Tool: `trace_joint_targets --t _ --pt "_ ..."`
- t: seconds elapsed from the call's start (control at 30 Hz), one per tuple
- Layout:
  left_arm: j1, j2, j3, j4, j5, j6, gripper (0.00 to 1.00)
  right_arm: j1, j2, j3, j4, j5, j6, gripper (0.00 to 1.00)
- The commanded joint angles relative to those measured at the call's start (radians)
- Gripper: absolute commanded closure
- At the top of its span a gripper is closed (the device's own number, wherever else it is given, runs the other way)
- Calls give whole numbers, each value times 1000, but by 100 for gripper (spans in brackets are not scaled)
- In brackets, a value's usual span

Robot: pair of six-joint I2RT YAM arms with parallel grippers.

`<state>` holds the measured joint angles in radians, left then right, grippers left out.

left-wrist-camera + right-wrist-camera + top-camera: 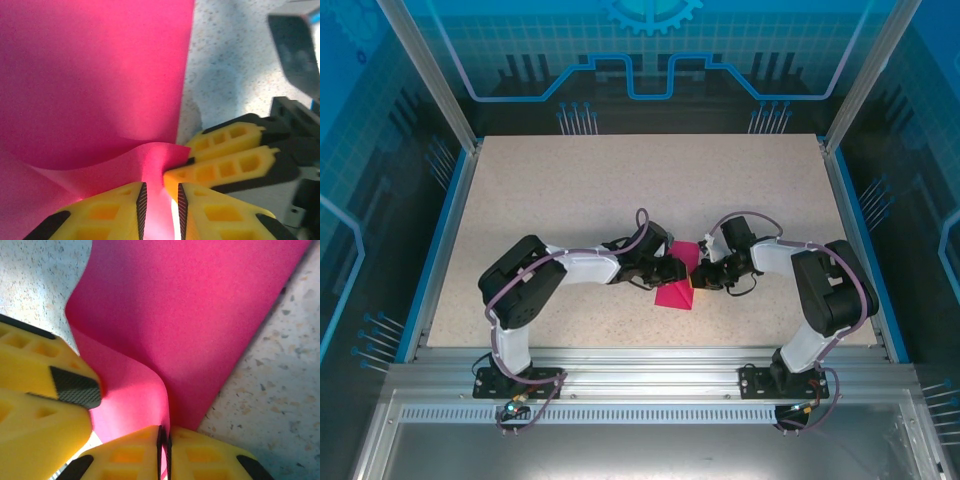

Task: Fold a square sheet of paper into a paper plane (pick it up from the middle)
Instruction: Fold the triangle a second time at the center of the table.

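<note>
Fingers of the left gripper (670,272) and right gripper (706,275) meet over the square sheet of paper (675,293) in the middle of the table (570,200); from above their grip is too small to read. Left wrist: jaws stand part open around the raised paper, and the sheet's far edges are cut off. Right wrist: jaws are clamped tight on the paper's edge. Best to keep the right pinch firm, close the left jaws and line up the edges before creasing.
</note>
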<state>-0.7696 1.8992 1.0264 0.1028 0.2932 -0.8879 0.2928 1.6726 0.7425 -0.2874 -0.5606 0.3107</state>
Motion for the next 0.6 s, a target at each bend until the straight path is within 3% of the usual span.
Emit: trace_joint_targets --t 0.0,0.57 --pt "-7 19 13 -8 -8 -10 73 -1 13 21 -16 -18 -2 87" --pt "-12 58 -17 -4 -38 -17 75 -1 26 33 -30 -8 1 85"
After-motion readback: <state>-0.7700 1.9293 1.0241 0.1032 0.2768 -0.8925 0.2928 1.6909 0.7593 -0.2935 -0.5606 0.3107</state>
